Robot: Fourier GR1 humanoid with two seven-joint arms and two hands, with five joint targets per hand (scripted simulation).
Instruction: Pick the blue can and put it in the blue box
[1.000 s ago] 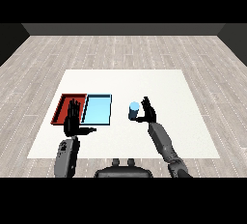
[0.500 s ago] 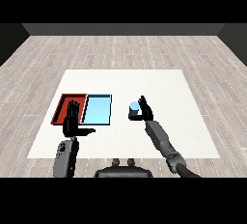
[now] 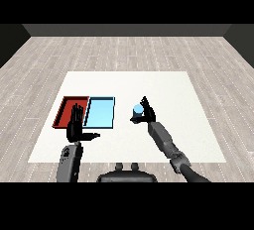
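Observation:
The blue can (image 3: 137, 108) stands upright on the white table (image 3: 163, 87), right of the trays. My right hand (image 3: 147, 114) is against the can's right side, fingers pointing up and thumb reaching out under the can's near side; it is open, not curled round the can. The light blue tray (image 3: 100, 112) lies left of the can with nothing in it. My left hand (image 3: 75, 126) hovers open over the near edge of the trays, fingers straight and thumb out to the right.
The red tray (image 3: 68, 111) lies against the blue tray's left side, partly behind my left hand. White table surface stretches behind and to the right of the can.
My right hand has slid left and slightly forward, closing the gap to the can until it meets it. The can and my left hand have stayed in place.

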